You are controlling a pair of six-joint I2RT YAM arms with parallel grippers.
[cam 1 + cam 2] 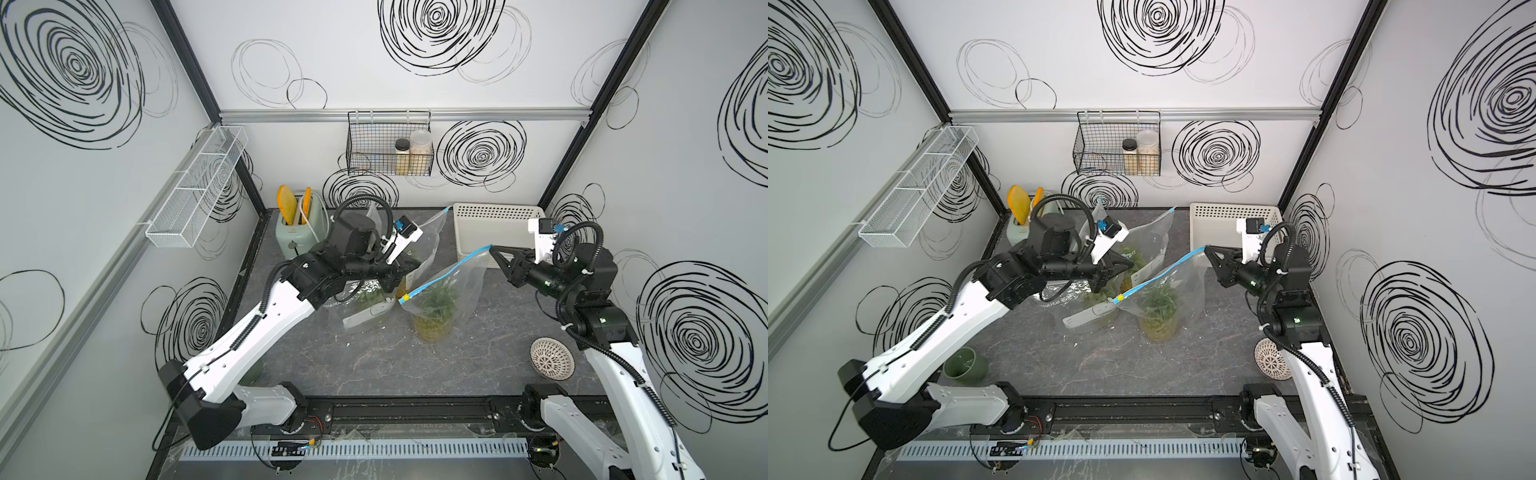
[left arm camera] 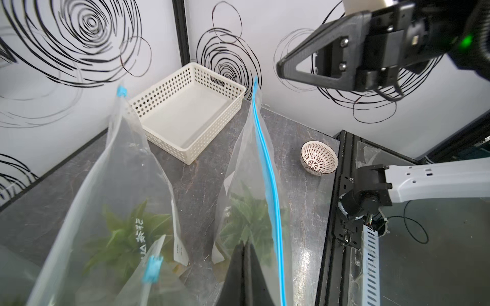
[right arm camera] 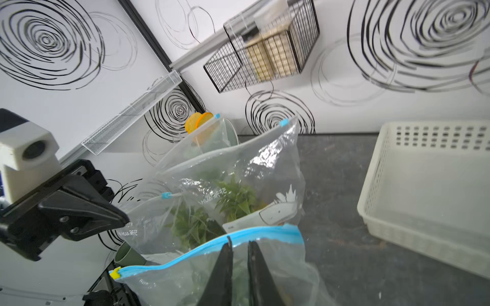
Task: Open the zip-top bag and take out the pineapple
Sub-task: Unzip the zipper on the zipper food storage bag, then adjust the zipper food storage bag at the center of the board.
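Mid-table, between arms: zip-top bag standing, blue zip strip at its top.
- Right gripper: slightly open near strip's end opposite yellow slider.
- Left gripper: jaws together beside strip; film caught or not, cannot tell.
- Pineapple: standing inside bag, sitting below and between both jaws.
- Risks: thin strip slipping from pinch, bag collapsing; sideways pull tipping pineapple; neighbouring bag getting snagged.

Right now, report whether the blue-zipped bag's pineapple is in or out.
In: the pineapple shows through the clear plastic of the bag, below its blue zip.
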